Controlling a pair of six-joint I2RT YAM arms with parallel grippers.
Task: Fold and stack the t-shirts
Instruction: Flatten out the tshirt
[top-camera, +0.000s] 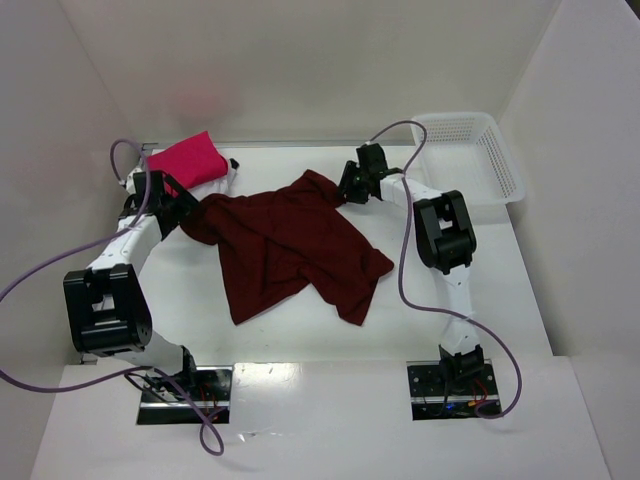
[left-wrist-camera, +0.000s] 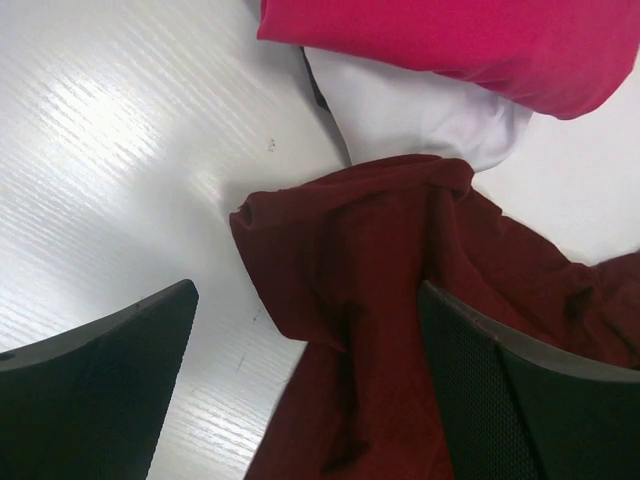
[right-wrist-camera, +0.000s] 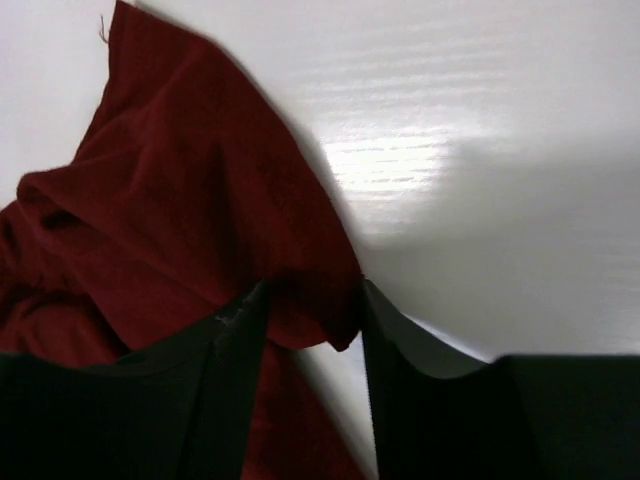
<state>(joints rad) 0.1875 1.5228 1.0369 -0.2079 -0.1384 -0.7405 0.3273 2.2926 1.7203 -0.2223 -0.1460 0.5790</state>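
The maroon t-shirt (top-camera: 290, 245) lies crumpled mid-table. The right gripper (top-camera: 345, 190) is closing on its far corner. The left gripper (left-wrist-camera: 310, 300) hangs over its left corner, fingers wide apart. The folded pink t-shirt (top-camera: 188, 160) rests on the white t-shirt (left-wrist-camera: 420, 110) at the far left.

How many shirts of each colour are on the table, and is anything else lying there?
Dark maroon t-shirt: 1
Pink-red t-shirt: 1
White t-shirt: 1
White mesh basket: 1
Total: 4
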